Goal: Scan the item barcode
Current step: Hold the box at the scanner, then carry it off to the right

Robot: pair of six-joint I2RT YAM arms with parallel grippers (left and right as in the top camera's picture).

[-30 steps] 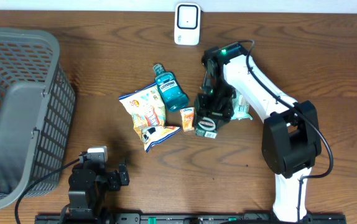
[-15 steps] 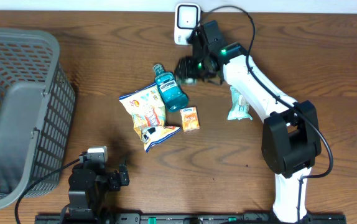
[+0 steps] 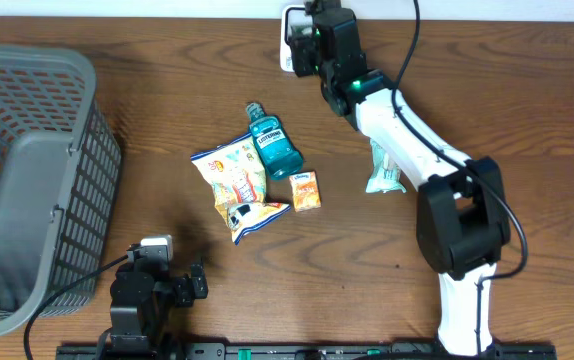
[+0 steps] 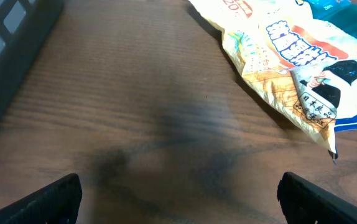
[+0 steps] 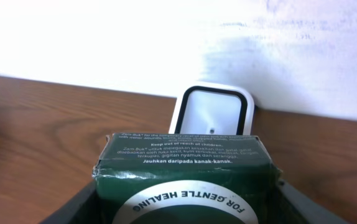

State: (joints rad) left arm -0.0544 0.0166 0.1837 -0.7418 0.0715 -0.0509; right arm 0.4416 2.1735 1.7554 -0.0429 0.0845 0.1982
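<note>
The green box (image 5: 185, 177) is held up before the scanner (image 5: 214, 115) at the far edge of the table (image 3: 167, 110).
The box is clamped between the jaws of the right gripper (image 3: 315, 40). A second ago it was held low at mid-table, just beside the orange carton (image 3: 306, 190). The pouch (image 3: 384, 170), then partly covered by the arm, is still partly covered. The left gripper (image 4: 178, 193) is left spread wide and empty near the front edge, unmoved, by the snack bag (image 4: 290, 56).

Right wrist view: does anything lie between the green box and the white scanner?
Nothing. In the right wrist view the white scanner stands directly behind the green box held by the right gripper, with no object between.
</note>
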